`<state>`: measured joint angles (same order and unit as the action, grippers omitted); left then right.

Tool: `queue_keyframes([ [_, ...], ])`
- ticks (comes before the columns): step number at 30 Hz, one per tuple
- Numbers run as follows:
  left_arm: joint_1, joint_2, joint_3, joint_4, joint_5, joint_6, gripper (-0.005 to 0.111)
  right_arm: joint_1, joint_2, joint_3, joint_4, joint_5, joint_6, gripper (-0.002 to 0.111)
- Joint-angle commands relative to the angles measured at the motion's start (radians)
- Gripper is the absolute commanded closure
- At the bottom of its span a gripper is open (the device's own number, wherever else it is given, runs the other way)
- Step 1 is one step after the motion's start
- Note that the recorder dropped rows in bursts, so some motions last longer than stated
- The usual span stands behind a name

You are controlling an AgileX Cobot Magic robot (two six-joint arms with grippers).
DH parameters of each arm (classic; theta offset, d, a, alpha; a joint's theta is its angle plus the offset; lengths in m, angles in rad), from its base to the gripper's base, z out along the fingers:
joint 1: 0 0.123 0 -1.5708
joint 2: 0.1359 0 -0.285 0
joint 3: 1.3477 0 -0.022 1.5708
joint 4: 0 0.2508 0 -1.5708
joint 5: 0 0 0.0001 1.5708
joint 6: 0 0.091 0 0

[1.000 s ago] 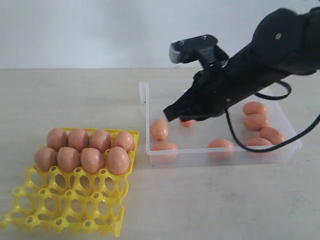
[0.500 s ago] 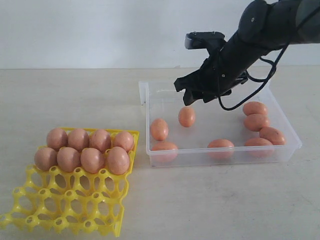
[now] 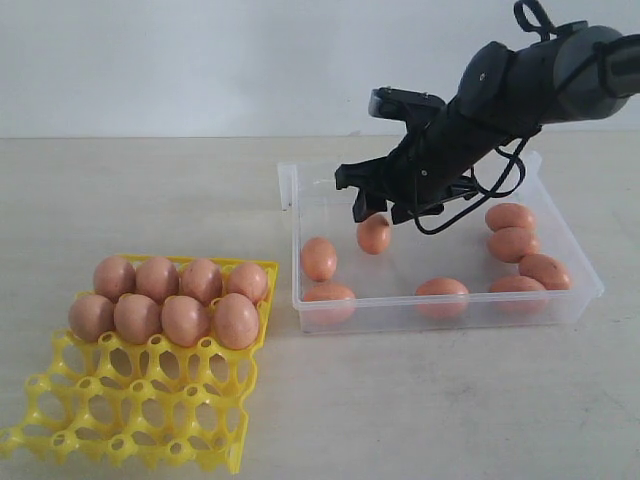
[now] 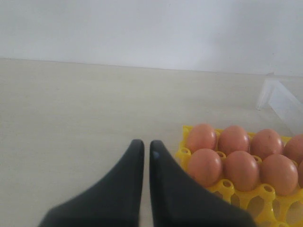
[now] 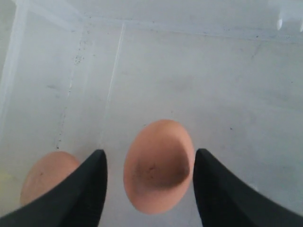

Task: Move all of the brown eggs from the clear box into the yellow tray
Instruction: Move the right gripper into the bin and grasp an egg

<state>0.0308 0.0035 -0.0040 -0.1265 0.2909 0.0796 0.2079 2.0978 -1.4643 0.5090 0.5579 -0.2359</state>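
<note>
Eight smooth brown eggs (image 3: pixel 442 292) lie loose in the shallow clear plastic box (image 3: pixel 450 312) on the right. Eight more fill the two far rows of the bright yellow lattice tray (image 3: pixel 130 400) at near left. The black right gripper (image 3: pixel 381 211) hangs just above one egg (image 5: pixel 158 165) near the box's left end, jaws spread, gripping nothing. A second ago it sat higher. The left gripper (image 4: pixel 146 146), pressed closed, hovers beside the tray.
</note>
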Motion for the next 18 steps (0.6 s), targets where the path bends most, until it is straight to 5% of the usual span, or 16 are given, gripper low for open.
queue_keyframes([
  [1,-0.006,-0.004,0.004,0.005,-0.007,0.0,0.103,0.0,0.029,-0.005,0.005,-0.022,0.0,0.06],
  [13,-0.006,-0.004,0.004,0.005,-0.007,0.0,0.103,0.0,0.096,-0.005,-0.001,-0.08,-0.001,0.06],
  [16,-0.006,-0.004,0.004,0.005,-0.007,0.0,0.103,0.0,0.097,-0.005,-0.001,-0.08,-0.001,0.076],
  [18,-0.006,-0.004,0.004,0.005,-0.007,0.0,0.103,0.0,0.097,-0.005,-0.001,-0.071,-0.001,0.106],
])
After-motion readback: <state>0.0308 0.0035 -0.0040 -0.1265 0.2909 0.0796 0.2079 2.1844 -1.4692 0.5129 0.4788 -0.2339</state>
